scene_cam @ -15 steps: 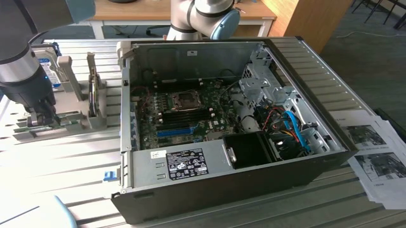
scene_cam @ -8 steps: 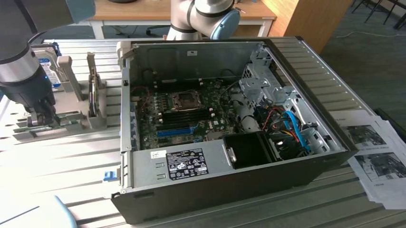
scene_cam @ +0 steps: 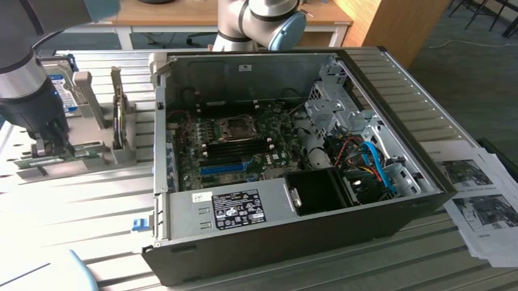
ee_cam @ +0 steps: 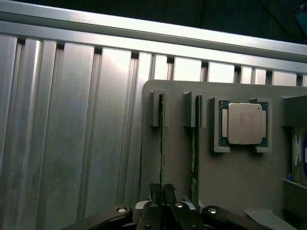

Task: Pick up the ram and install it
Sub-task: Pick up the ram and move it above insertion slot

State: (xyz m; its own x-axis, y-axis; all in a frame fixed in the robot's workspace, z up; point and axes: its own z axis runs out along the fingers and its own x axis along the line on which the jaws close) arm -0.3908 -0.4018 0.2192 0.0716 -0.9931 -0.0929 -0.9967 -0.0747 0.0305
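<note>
1. Reaching down at the exterior view's left, over the ribbed aluminium table (scene_cam: 81, 206): a grey robot arm (scene_cam: 20, 85), with its black two-fingered gripper (scene_cam: 42, 153) lowered onto the grey plastic parts holder (scene_cam: 89, 154).
2. Seen from the wrist: gripper (ee_cam: 162, 188) fingers drawn close together on the upper edge of the long, thin green circuit-board ram (ee_cam: 162, 139). Judged a clamp on the ram rather than an idle closure, given the fingers set astride its line.
3. Standing on edge in the grooved posts nearest the holder's (ee_cam: 230, 177) outer edge: the ram, not yet lifted. Kept upright that way, probably, to offer a narrow edge for a pinch from above.
4. Just beside it: a second green memory stick (ee_cam: 195, 153) in the next groove, apart from the fingers. Past that, a square silver-lidded processor chip (ee_cam: 244, 123) lying flat in its own recess.
5. In the far part of the holder: a silver boxy hard drive (scene_cam: 60, 91) with a blue-and-white label, propped upright.
6. In the middle: a black desktop computer case (scene_cam: 283, 242) laid on its side with the panel off, turning the green motherboard (scene_cam: 235, 151) upward for reach from above. Dark memory slots (scene_cam: 242, 144) beside the processor socket, a bright-blue plastic slot (scene_cam: 222, 168) nearer.
7. At the exterior view's right: printed paper sheets (scene_cam: 477, 200), well apart from the work.
</note>
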